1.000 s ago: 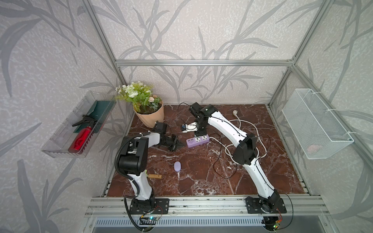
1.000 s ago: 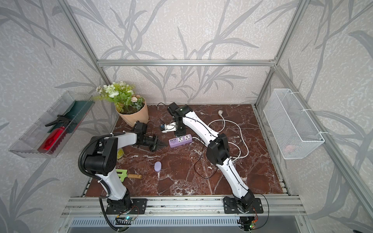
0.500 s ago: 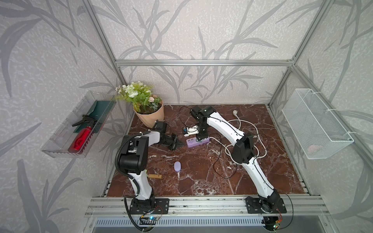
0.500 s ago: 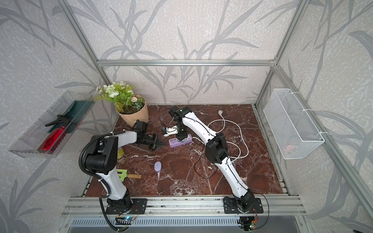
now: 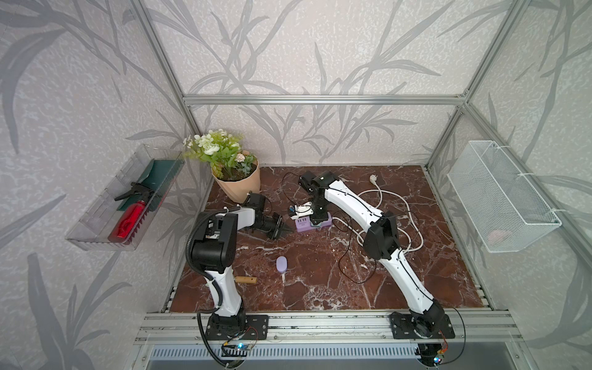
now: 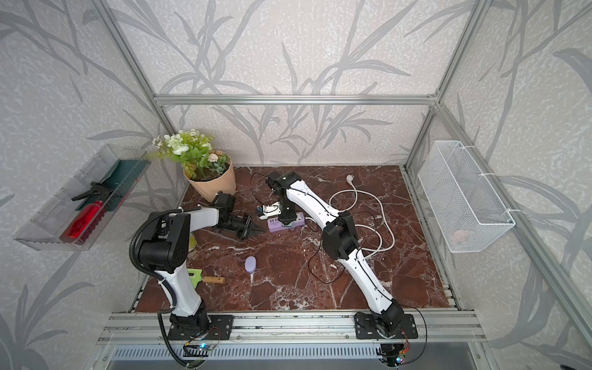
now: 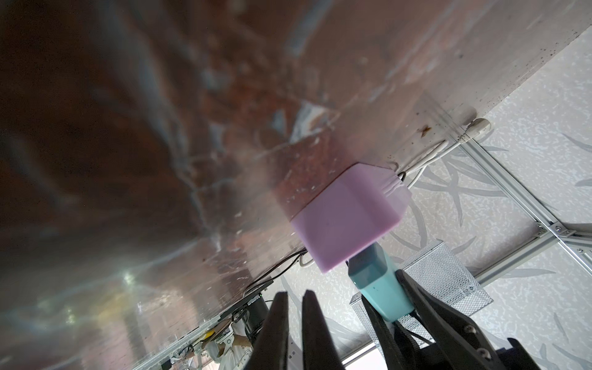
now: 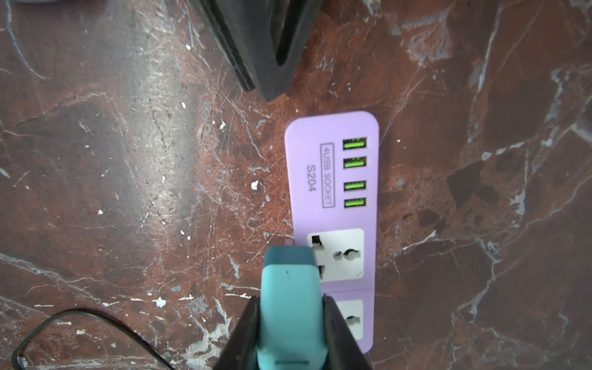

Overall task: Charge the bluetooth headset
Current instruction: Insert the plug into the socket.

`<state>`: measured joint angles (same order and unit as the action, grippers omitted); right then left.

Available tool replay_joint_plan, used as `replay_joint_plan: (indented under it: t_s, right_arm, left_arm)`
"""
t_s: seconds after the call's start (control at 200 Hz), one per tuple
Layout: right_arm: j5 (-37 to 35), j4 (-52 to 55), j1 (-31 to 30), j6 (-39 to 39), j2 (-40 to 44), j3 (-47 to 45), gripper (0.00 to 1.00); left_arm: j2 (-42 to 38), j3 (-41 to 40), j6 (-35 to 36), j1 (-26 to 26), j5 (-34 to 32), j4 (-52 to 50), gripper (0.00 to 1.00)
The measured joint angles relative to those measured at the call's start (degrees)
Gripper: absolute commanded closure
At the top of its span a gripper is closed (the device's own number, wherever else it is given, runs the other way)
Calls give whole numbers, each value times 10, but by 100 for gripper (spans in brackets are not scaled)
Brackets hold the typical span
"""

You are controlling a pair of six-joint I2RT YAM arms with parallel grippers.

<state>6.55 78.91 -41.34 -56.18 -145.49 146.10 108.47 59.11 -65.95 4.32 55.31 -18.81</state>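
Both top views: bluetooth headset (image 5: 281, 264) lies on worktop (image 5: 323, 288), well apart from power strip (image 5: 312, 224).
Left wrist: left tool (image 7: 294, 298) pressed together, empty, near the strip.
Right wrist: right tool (image 8: 291, 304) pinching teal plug adapter (image 8: 290, 278) over the strip's socket edge; misaligned prongs could shove the strip.

This is a robot test cell dressed up as a room at home: an aluminium frame (image 5: 320, 99) carries walls of grey leaf wallpaper (image 5: 288, 48), and two arms (image 5: 221, 288) are bolted to a metal rail (image 5: 320, 323) fronting a red marble-look tabletop (image 5: 320, 288). A potted plant (image 5: 235, 179) stands just behind the left gripper (image 5: 283, 228), a clear wall tray (image 5: 96, 238) hangs well off to its outer side, and a white wire basket (image 5: 499, 198) hangs well out beyond the right gripper (image 5: 317, 221).
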Motion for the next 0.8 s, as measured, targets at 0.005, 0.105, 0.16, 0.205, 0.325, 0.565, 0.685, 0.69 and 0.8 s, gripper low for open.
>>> replay_joint_plan:
  t_s: [0.005, 0.105, 0.16, 0.205, 0.325, 0.565, 0.685, 0.69, 0.8]
  right_arm:
    - [0, 0, 0, 0, 0, 0, 100]
    - [4, 0, 2, -2, 1, 0, 100]
    - [5, 0, 3, -3, 1, 1, 100]
    - [4, 2, 4, -3, 1, 2, 100]
    - [9, 7, 5, -3, 1, 9, 100]
    - [31, 19, 6, -4, 20, 13, 100]
    - [28, 19, 6, -5, 25, 16, 100]
    - [28, 19, 6, -5, 25, 16, 100]
    - [22, 20, 7, -7, 21, 23, 100]
  left_arm:
    - [0, 0, 0, 0, 0, 0, 88]
    - [3, 4, 0, 0, 2, 0, 88]
    - [5, 5, 0, -1, 2, 0, 88]
    - [5, 6, 0, -1, 3, 1, 88]
    - [8, 9, 0, -2, 3, 1, 87]
    - [16, 18, 0, -2, 4, 4, 87]
    - [16, 18, 0, -2, 4, 4, 88]
    - [16, 18, 0, -2, 4, 4, 88]
    - [16, 18, 1, -2, 5, 4, 88]
